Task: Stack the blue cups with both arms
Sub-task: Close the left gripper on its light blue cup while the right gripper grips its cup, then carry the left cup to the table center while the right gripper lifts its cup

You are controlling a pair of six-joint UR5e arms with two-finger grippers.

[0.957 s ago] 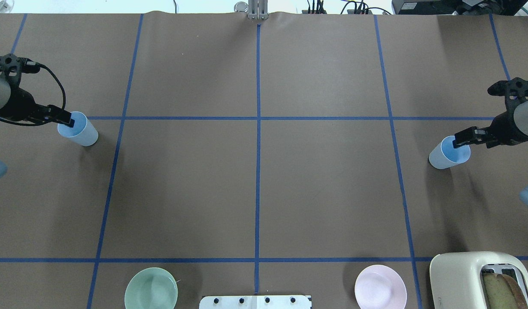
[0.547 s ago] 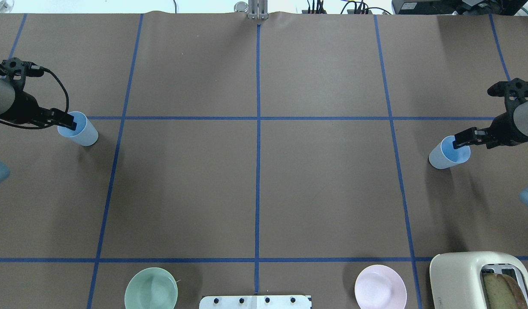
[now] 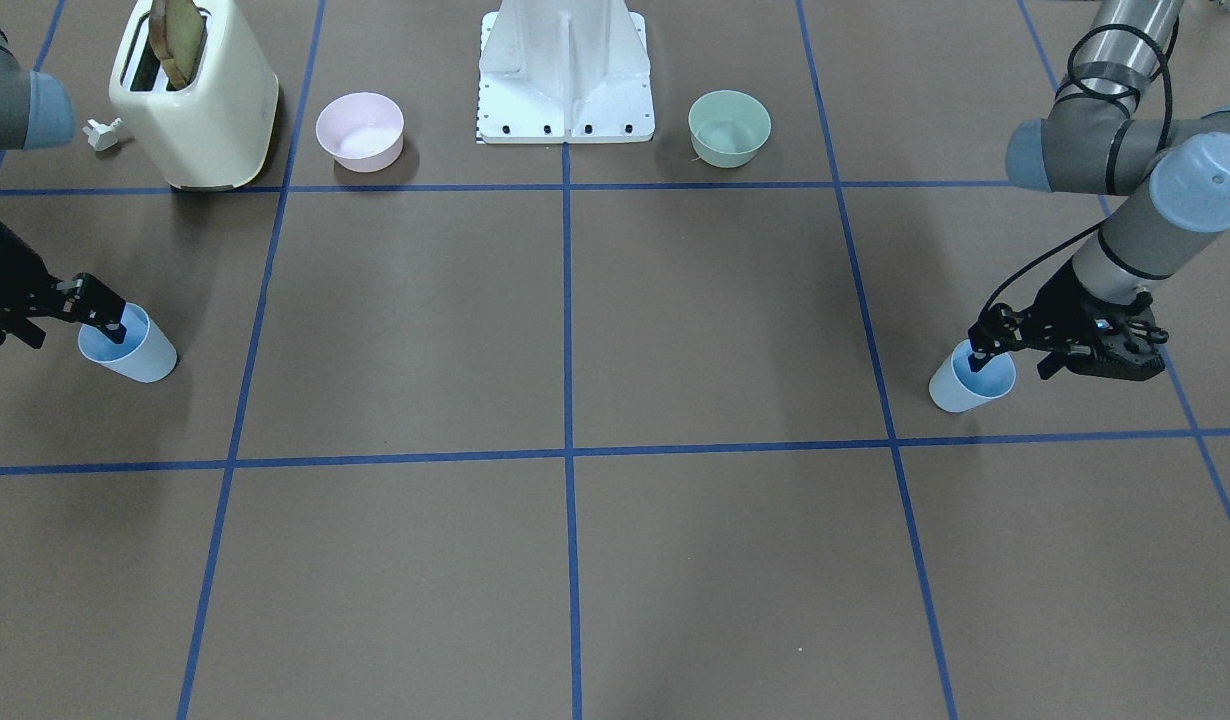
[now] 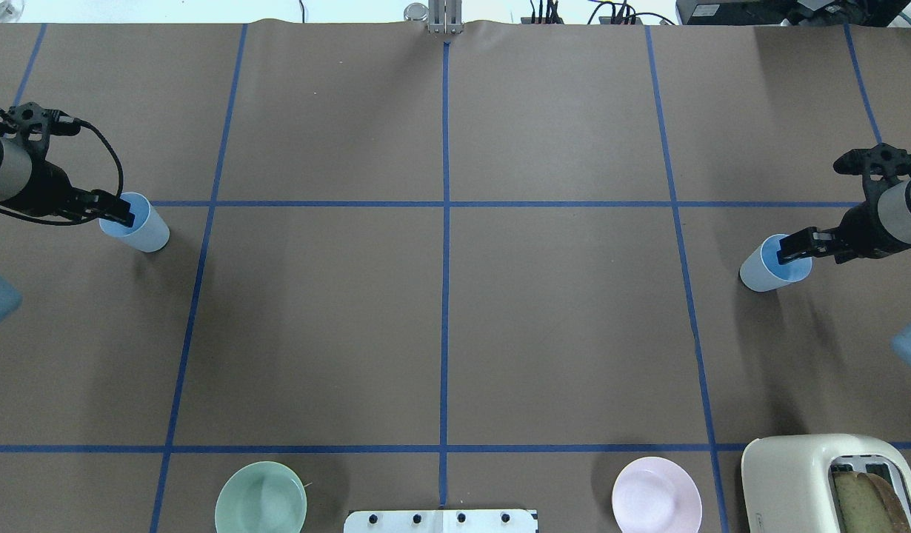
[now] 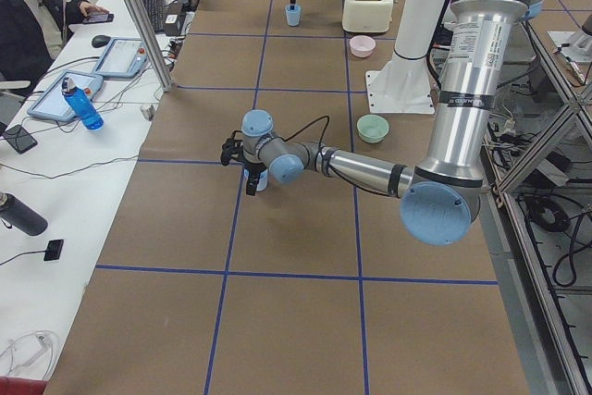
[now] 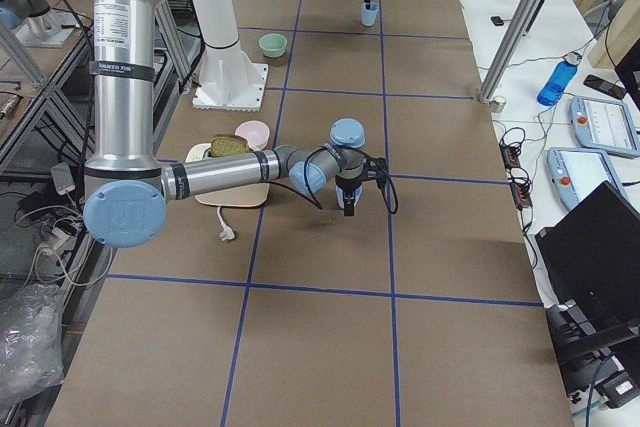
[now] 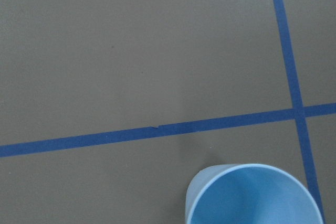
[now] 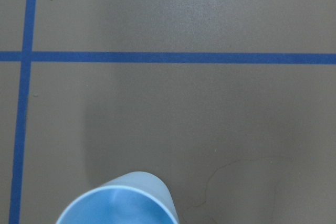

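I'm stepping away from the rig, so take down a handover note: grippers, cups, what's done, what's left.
Left gripper: at the left cup's rim, one finger inside; grip unconfirmed.
Right gripper: same at the right cup.
Cups: both upright on the table, at opposite ends.
Done: each gripper is at its cup.
Left: grasp, lift, bring together, nest one in the other.

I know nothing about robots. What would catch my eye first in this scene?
At opposite ends of the brown table, the left hand sits at the rim of a pale-blue cup and the right hand at the rim of its twin cup. Beside the white base stand are a cream toaster holding bread, a pink bowl and a green bowl.
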